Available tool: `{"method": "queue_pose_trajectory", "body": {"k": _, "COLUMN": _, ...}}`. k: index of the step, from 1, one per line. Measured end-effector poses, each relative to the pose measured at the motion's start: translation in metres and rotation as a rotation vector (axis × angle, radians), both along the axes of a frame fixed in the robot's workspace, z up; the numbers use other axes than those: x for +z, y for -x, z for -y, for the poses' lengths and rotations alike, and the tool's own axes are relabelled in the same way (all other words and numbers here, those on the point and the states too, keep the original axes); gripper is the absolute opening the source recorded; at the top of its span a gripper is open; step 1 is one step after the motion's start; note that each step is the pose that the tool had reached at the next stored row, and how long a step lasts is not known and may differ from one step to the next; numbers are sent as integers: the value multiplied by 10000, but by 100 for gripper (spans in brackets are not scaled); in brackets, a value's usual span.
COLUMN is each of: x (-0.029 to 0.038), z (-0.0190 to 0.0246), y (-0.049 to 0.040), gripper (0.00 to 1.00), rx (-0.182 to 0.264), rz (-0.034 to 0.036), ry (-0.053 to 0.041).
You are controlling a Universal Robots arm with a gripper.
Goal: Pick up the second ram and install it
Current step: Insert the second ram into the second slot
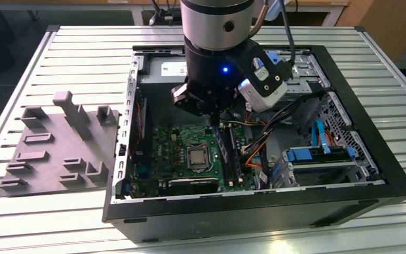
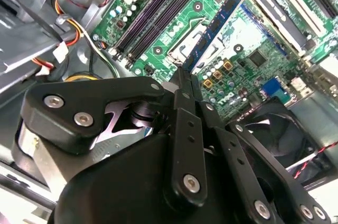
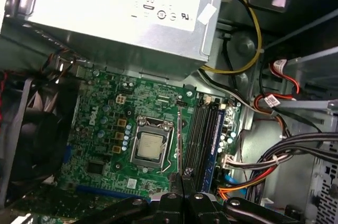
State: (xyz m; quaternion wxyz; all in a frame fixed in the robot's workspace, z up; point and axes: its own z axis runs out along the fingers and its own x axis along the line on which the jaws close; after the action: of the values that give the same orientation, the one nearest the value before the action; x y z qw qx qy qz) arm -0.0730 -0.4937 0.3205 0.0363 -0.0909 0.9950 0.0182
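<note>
My gripper (image 1: 215,119) hangs inside the open computer case (image 1: 372,180), low over the green motherboard (image 1: 167,143). Its two black fingers (image 2: 179,94) are shut on the second ram (image 2: 222,20), a narrow dark stick with blue-labelled chips that reaches out from the fingertips. In the first wrist view the ram (image 3: 179,139) shows edge-on as a thin line just beside the silver processor (image 3: 148,146), and the gripper (image 3: 183,179) sits at its end. The long dark memory slots (image 3: 203,134) run parallel to the stick, a short way off toward the cables.
A grey plastic tray (image 1: 48,153) with upright posts lies on the slatted table at the exterior view's left. The silver power supply (image 3: 121,12) borders the board. Bundled cables (image 3: 274,155) and a blue drive bracket (image 1: 308,154) crowd the slot side. A black fan (image 2: 274,129) sits near the gripper.
</note>
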Motion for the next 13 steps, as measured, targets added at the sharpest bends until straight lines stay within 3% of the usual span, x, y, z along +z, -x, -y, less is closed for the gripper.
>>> {"method": "queue_pose_trajectory", "body": {"k": 13, "x": -18, "z": 0, "y": 0, "gripper": 11, "rx": -1663, "rz": 0, "ry": 1}}
